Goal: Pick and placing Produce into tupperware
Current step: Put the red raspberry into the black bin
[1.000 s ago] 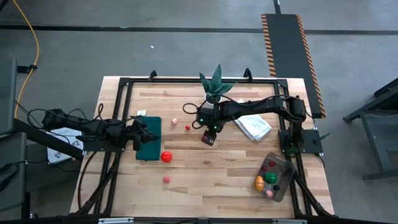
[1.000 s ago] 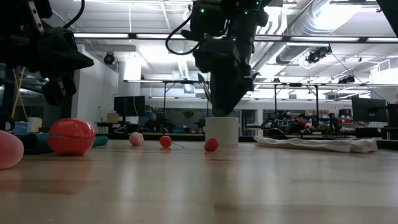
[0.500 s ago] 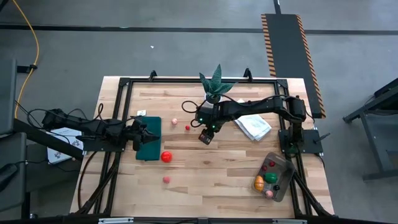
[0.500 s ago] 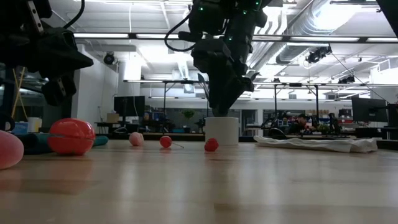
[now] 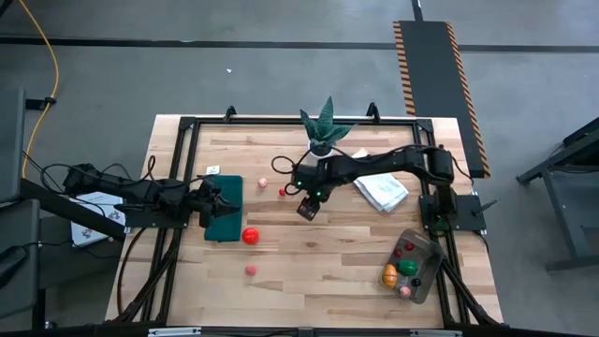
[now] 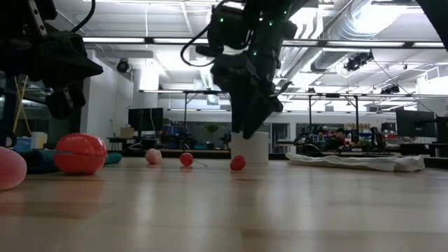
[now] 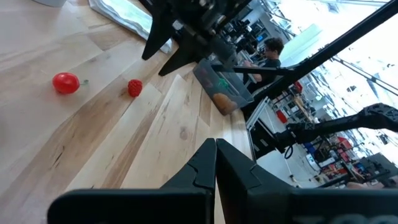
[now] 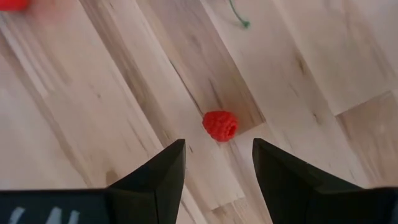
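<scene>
A small red raspberry (image 8: 220, 125) lies on the wooden table (image 5: 328, 253), just ahead of my right gripper (image 8: 217, 158), which points steeply down, open, above it (image 6: 238, 163). In the high view my right gripper (image 5: 305, 209) covers it. Farther left lie a red cherry (image 5: 282, 192), a pink piece (image 5: 264, 183), a red tomato (image 5: 250, 236) and another pink piece (image 5: 251, 270). The tupperware (image 5: 426, 251) at the near right holds several produce pieces. My left gripper (image 5: 211, 201) waits shut over a dark green mat (image 5: 227, 220).
A spiky plant in a white pot (image 5: 321, 148) stands at the far edge behind my right arm. A folded white cloth (image 5: 381, 192) lies right of it. The red cherry's green stem (image 8: 239, 18) lies on the wood beyond the raspberry.
My right gripper has rolled a little about its own axis, edged toward the table's left edge and sunk slightly toward the raspberry, staying open. The produce has stayed in place.
</scene>
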{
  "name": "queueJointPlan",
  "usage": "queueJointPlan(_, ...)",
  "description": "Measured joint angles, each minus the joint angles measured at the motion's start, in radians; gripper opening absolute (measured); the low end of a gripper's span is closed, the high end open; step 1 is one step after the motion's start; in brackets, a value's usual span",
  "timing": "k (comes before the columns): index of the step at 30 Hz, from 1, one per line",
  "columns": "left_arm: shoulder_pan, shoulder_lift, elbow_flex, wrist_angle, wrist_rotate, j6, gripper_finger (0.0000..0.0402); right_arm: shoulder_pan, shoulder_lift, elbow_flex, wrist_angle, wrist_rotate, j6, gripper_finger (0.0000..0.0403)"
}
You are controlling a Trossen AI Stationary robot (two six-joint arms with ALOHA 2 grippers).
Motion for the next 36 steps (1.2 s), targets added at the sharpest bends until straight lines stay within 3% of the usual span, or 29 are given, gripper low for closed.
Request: queueJointPlan(36, 0.000, 0.000, 0.000, -0.002, 0.008, 0.001, 0.0001, 0.011, 0.104, 0.000, 0.059, -0.011, 0.002, 0.0176)
